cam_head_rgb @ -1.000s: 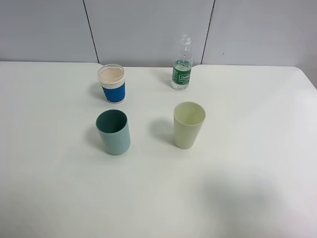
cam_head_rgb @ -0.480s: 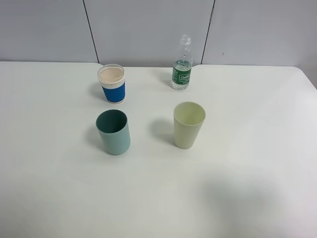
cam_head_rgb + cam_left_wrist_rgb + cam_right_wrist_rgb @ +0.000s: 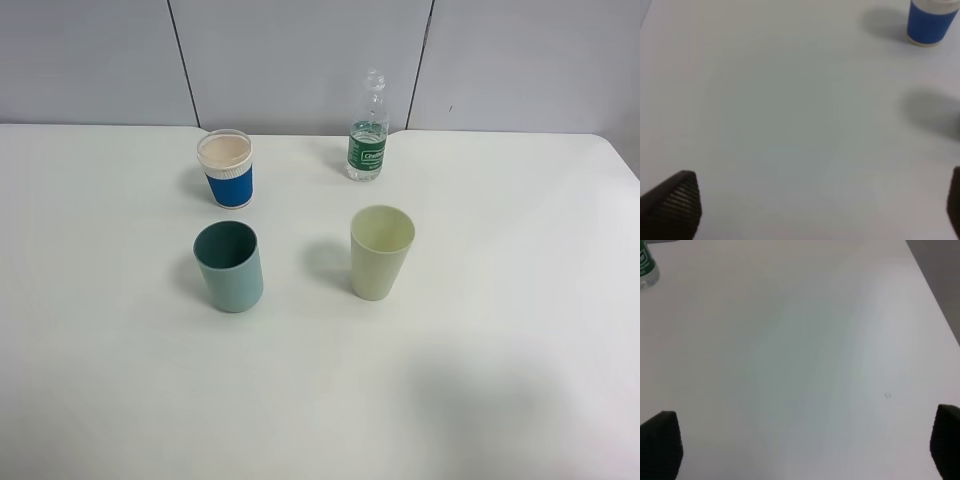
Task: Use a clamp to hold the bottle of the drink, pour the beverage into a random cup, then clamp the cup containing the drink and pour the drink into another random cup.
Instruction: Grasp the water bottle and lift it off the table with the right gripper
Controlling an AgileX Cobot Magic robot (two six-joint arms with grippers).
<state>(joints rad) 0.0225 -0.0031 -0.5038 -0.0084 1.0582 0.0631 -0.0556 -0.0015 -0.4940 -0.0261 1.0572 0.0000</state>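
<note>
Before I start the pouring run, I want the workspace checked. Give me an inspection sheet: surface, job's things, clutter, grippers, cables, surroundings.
Surface: white table, no spill seen.
Job's things: bottle upright at the back; blue cup upright, left of it in the high view; teal tumbler upright in front of the blue cup; all apart.
Clutter: yellow-green tumbler upright in front of the bottle.
Grippers: left gripper open, empty; right gripper open, empty; both above bare table.
Cables: nothing seen.
Surroundings: grey panelled wall behind the table.

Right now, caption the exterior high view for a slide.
Slim clear green-labelled plastic bottle and blue-banded white cup stand behind teal tumbler and pale yellow-green tumbler on white table.
</note>
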